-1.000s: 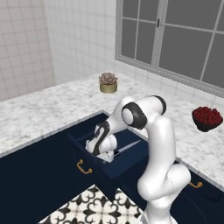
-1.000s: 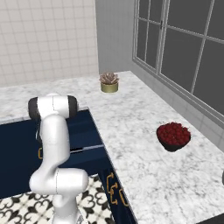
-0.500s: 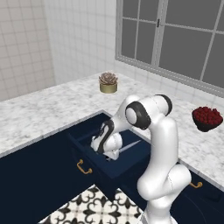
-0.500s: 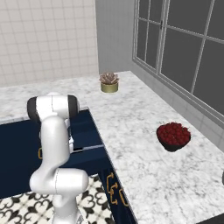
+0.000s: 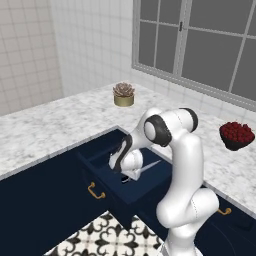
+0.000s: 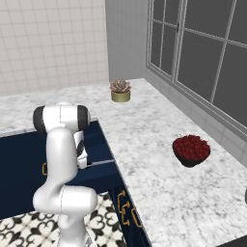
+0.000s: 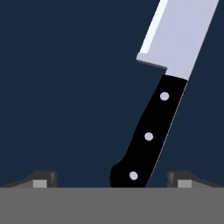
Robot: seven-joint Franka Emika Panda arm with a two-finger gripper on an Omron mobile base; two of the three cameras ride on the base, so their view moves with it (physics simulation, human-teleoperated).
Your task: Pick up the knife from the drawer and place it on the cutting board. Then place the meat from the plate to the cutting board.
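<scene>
The dark navy drawer (image 5: pixel 102 159) stands pulled out from the cabinet below the counter. The knife lies flat on its floor, its silver blade (image 5: pixel 150 167) sticking out past my hand. In the hand view the knife's black riveted handle (image 7: pixel 149 133) runs up into the wide blade (image 7: pixel 183 35). My gripper (image 7: pixel 113 179) hangs low inside the drawer, open, and the butt of the handle lies between the two fingertips (image 7: pixel 43 178) without touching them. The arm bends down into the drawer (image 6: pixel 19 154) in the right base view. The cutting board, the meat and the plate are out of view.
A potted succulent (image 5: pixel 123 94) sits at the back of the marble counter (image 5: pixel 45 130). A dark bowl of red berries (image 6: pixel 191 149) stands on the counter to the right. The drawer front carries a gold handle (image 5: pixel 96 191). Patterned tiles (image 5: pixel 107 235) cover the floor below.
The hand has shifted slightly toward the knife's handle. The jaws have stayed open.
</scene>
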